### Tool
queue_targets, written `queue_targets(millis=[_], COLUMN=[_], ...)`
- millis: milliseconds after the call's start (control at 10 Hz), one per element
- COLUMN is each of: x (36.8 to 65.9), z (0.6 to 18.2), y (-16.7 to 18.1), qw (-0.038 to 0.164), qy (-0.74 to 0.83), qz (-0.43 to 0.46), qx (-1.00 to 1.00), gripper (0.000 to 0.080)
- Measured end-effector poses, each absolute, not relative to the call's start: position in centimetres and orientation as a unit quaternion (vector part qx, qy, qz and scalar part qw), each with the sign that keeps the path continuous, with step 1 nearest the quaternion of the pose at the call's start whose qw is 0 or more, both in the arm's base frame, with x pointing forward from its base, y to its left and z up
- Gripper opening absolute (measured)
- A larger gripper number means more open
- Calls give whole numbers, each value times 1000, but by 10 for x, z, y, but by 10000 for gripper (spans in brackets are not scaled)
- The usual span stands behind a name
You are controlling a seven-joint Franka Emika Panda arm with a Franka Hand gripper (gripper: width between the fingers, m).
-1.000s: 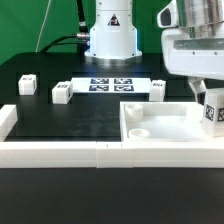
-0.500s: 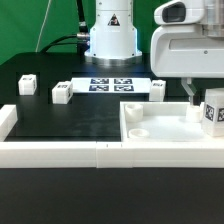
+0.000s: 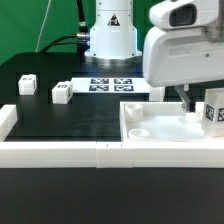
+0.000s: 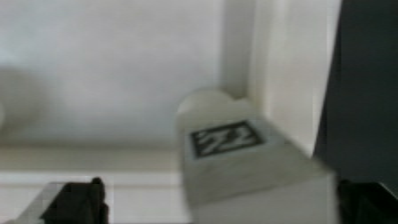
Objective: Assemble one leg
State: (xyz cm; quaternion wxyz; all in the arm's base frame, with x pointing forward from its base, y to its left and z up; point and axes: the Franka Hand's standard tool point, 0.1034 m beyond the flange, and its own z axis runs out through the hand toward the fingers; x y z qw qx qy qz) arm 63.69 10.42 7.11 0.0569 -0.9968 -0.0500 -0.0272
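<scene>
A leg (image 3: 213,110), a small white block with a black-and-white tag, stands on the large white panel (image 3: 165,128) at the exterior view's right. My gripper (image 3: 190,102) hangs low over the panel, with its open fingers on either side of that leg. In the wrist view the leg (image 4: 222,140) lies between and ahead of my gripper (image 4: 222,205). The dark fingertips (image 4: 75,200) stand wide apart and do not touch the leg. Two more legs (image 3: 27,85) (image 3: 62,93) sit on the black table at the left. A fourth is hidden behind my gripper's body.
The marker board (image 3: 112,84) lies in front of the robot base (image 3: 110,40). A low white wall (image 3: 60,150) runs along the table's front edge and up the left side. The panel has a round recess (image 3: 139,130) near its left corner.
My gripper has moved a little to the exterior view's left, now covering the leg beside the marker board. The legs and panel have not moved.
</scene>
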Motion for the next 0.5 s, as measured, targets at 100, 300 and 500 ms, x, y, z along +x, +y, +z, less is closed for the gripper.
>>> queue_targets(millis=[100,300,500], x=[635,636,636], z=[70,69,69], y=[105,105,107], qw=[53,53,54], qy=[-62,-59,-47], qz=[-23,-23,-23], qx=[-996,-997,-997], gripper=[649,503,320])
